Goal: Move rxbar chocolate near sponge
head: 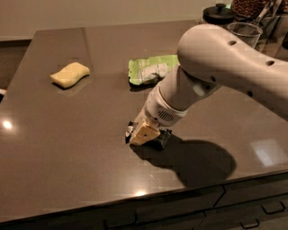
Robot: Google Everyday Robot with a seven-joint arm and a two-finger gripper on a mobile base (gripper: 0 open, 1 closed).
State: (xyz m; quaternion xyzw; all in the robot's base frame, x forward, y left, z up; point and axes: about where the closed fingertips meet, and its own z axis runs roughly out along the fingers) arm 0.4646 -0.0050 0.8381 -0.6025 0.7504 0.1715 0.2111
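The rxbar chocolate [164, 136], a small dark shiny wrapper, lies on the dark table [67, 152] near the front middle. My gripper [144, 134] is down on it and hides most of it, so only its ends show on either side. The pale yellow sponge [69, 74] lies at the far left of the table, well away from the gripper and the bar.
A bright green snack bag [150, 69] lies behind the gripper, between it and the table's back. A glass [245, 33] and a black lidded pot [218, 11] stand at the back right. The table's front edge runs just below the gripper, with drawers underneath.
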